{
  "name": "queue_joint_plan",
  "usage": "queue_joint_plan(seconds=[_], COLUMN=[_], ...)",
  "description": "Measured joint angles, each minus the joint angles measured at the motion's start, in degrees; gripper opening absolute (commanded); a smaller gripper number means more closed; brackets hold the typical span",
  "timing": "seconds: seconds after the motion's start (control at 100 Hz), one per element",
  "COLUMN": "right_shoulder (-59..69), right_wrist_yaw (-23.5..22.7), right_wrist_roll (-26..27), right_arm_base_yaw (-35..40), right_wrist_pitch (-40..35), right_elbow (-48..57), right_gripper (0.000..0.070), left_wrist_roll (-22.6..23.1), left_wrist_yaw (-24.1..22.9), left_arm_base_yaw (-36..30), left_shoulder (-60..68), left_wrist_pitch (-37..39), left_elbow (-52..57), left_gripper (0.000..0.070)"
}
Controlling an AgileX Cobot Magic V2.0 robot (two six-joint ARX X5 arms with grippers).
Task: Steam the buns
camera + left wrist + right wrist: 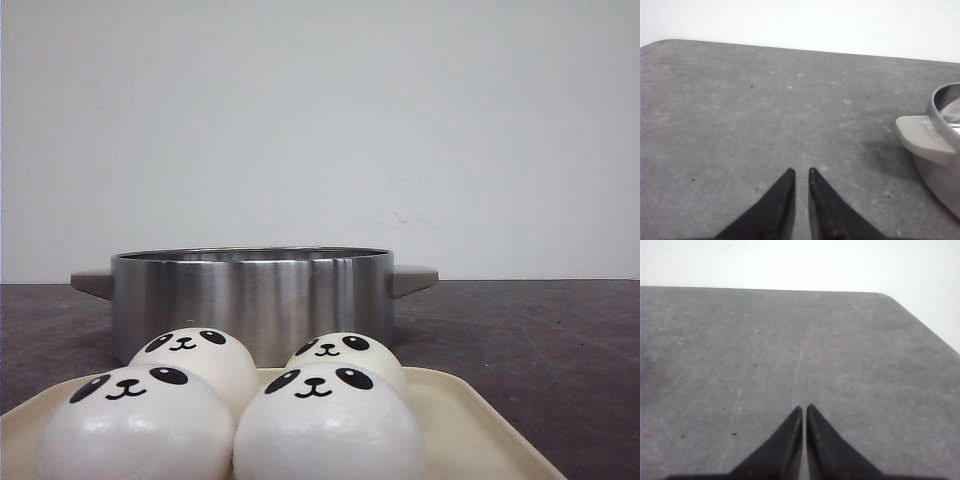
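on the cream tray [470, 410] at the front of the table [560, 340], four buns [330, 425] sit close together in two rows, panda faces toward the camera. behind them, just beside the tray's far edge, stands a steel pot [250, 300] w/ two side handles, no lid on it.

left gripper [801, 172] hangs over bare table, fingers almost pressed together w/ only a thin gap, holding nothing; the pot's handle [922, 137] is near, to one side. right gripper [804, 408] is also over bare table, tips pressed together, empty. neither arm shows in the front view.

the buns look glossy and rounded, probably soft and light, maybe squishy, but the surface is hard to judge from here. smooth skin may slip, so i think a wide grip across the sides of the dome, low near the base, is best, w/ gentle squeeze only. front two buns touch each other, so fingers need approach from the free sides. none is in the pot yet.
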Motion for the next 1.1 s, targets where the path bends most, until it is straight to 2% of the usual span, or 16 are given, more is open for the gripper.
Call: queue_joint_plan(seconds=[0.2,0.42,0.54,0.71,0.81,0.95,1.03,1.1], right_shoulder=[0.0,0.0,0.0,0.0,0.0,0.2,1.0,2.5], right_wrist_yaw=[-1.3,-7.4,-9.5,-12.0,-15.8,-24.3,-27.7,-28.2], right_wrist_roll=[1.4,10.6,14.4,20.0,24.7,32.4,34.1,33.9], right_arm_base_yaw=[0.0,0.0,0.0,0.0,0.0,0.0,0.0,0.0], right_wrist_pitch=[3.4,10.3,12.9,12.9,12.8,9.2,7.1,3.9], right_elbow=[0.0,0.0,0.0,0.0,0.0,3.4,7.9,12.8], right_gripper=[0.0006,0.0006,0.0006,0.0005,0.0005,0.0004,0.0004,0.0004], left_wrist_roll=[-0.6,-9.4,-11.3,-13.8,-17.6,-25.0,-27.7,-29.0], left_wrist_yaw=[0.0,0.0,0.0,0.6,3.5,12.2,17.6,21.0], left_arm_base_yaw=[0.0,0.0,0.0,0.0,0.0,0.0,0.0,-0.3], left_shoulder=[0.0,0.0,0.0,0.0,0.0,0.1,0.3,1.9], left_wrist_pitch=[0.0,0.0,0.0,0.0,-1.1,-1.2,-0.7,-0.9], left_elbow=[0.0,0.0,0.0,0.1,0.8,4.4,7.4,10.3], left_gripper=[0.0,0.0,0.0,0.0,0.0001,0.0004,0.0006,0.0009])
